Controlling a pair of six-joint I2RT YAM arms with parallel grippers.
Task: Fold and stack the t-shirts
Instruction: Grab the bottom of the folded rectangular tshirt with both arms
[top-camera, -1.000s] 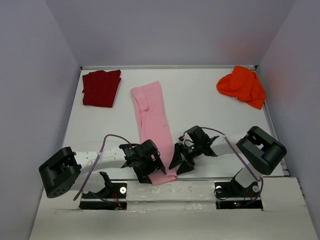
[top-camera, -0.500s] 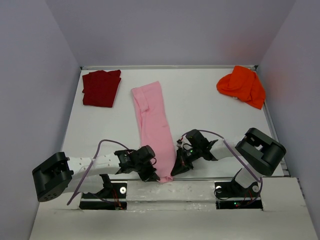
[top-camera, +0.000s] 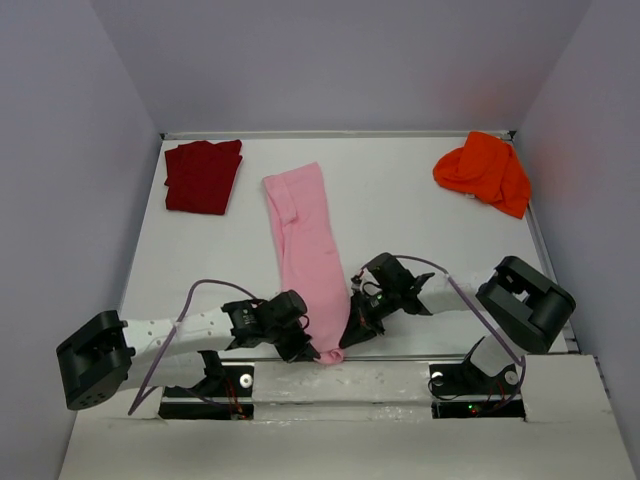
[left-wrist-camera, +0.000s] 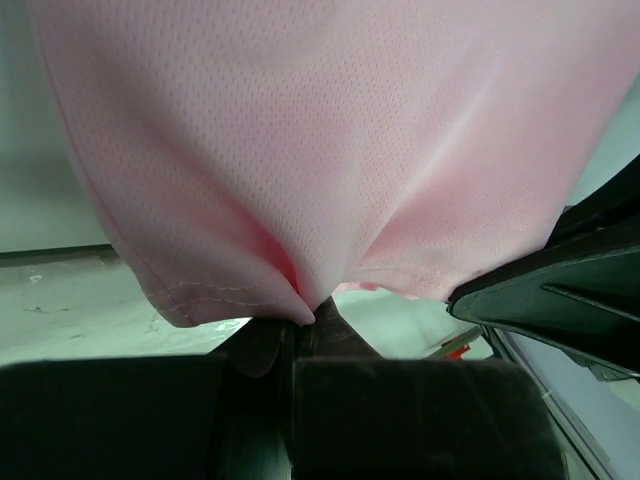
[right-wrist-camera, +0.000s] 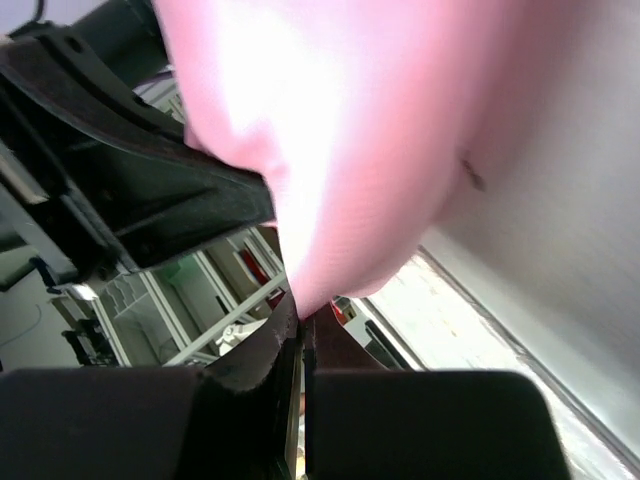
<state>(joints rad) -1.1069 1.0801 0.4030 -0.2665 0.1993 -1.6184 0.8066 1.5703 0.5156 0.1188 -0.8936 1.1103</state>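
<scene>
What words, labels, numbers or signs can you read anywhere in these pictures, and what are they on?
None: no text can be read in any view.
The pink shirt, dark red shirt and orange shirt are plain, with no print or tag showing.
The left arm and right arm show no lettering.

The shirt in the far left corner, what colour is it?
The shirt is dark red, clearest in the top external view.
</scene>
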